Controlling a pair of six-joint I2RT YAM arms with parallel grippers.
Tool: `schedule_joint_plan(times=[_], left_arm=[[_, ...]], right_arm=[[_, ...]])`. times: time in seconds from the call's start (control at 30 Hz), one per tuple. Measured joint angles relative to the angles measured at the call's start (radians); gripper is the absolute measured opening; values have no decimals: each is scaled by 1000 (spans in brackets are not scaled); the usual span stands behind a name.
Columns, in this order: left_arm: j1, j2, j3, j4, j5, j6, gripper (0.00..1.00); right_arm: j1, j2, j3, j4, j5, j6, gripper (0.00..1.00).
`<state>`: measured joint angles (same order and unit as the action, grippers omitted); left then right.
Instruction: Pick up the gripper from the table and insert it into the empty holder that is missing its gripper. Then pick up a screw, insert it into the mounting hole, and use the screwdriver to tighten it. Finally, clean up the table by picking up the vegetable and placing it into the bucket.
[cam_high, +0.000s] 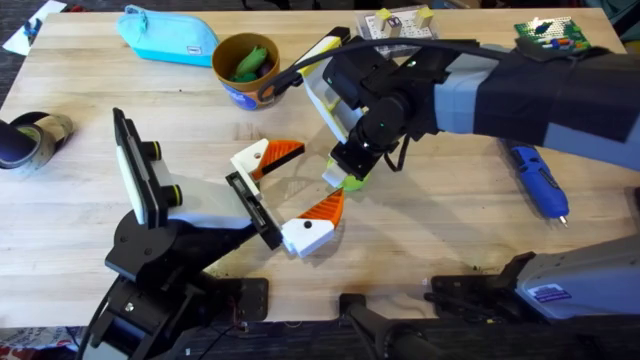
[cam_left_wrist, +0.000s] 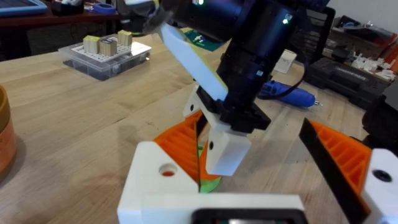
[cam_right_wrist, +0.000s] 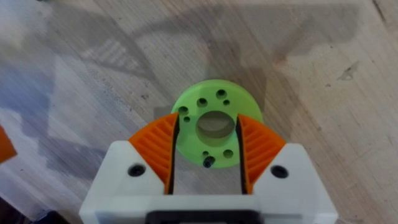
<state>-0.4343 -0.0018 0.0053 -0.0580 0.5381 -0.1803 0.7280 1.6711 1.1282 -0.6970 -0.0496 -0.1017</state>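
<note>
I am closing my right pincer (cam_right_wrist: 206, 158) around a green plastic disc (cam_right_wrist: 211, 127) lying on the table (cam_right_wrist: 323, 74), orange pads just beside its edges, not yet clamped. My left pincer (cam_high: 285, 195) is standing apart nearby. Beyond, the bucket (cam_high: 245, 70) is waiting. The thin disc could slip out if I pinch only its rim.

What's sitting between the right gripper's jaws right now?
A flat green disc with a big centre hole and smaller holes around it, lying on the table. The right wrist view shows it between the orange pads.
</note>
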Motion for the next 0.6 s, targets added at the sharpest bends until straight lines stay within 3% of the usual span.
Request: schedule_joint_plan(times=[0.33, 0.6], left_arm=[[0, 2, 1, 3, -3, -1, 987], [0, 2, 1, 3, -3, -2, 987]], right_arm=[[-15, -25, 4, -73, 1, 59, 523], [-79, -268, 20, -168, 3, 137, 523]])
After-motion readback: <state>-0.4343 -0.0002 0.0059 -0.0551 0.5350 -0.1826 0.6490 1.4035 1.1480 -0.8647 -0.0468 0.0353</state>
